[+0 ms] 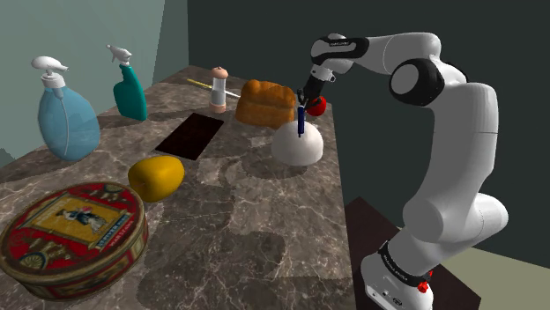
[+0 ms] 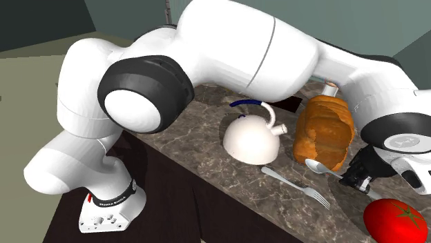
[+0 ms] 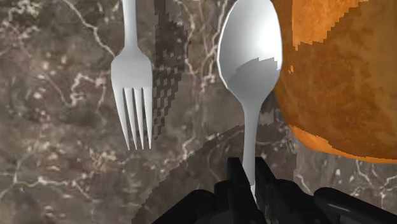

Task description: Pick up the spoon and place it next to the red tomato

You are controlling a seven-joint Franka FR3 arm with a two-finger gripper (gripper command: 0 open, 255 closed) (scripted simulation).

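Dark marbled stone makes up the tabletop (image 1: pixel 264 229), with plain grey-green walls behind it. From the shoulder view's left stand a blue spray bottle (image 1: pixel 66 114), a round printed tin (image 1: pixel 75 233), a teal spray bottle (image 1: pixel 130 88), a yellow lump (image 1: pixel 156 176), a flat black panel (image 1: pixel 189 136) and a small shaker (image 1: pixel 219 88). After these come a brown loaf (image 1: pixel 264 103) and a white kettle (image 1: pixel 296 141), with the tomato (image 1: pixel 315 106) beyond the kettle by the tabletop's far right edge.

Reading the second exterior view from its left, the kettle comes first, then a fork (image 2: pixel 297 186) and the spoon (image 2: pixel 316 166). The spoon's bowl sits at the foot of the loaf, touching it or just beside it; I cannot tell which. Its handle runs rightward into the hand (image 2: pixel 356 181), and the tomato lies just beyond. In the wrist view the hand (image 3: pixel 250 181) is closed on the spoon (image 3: pixel 251 63), one black finger pressed to each side of the thin handle near its middle. Whether the spoon has left the stone I cannot tell.

The grip looks like the weak point. With so much of the spoon hanging out past the fingers, the bowl could swing down or the handle could slide out during the carry. Moving low could drag the bowl against the loaf or clip the fork lying alongside. The tomato is round and sits near the edge, so a knock from the hand or spoon while setting down could roll it off.
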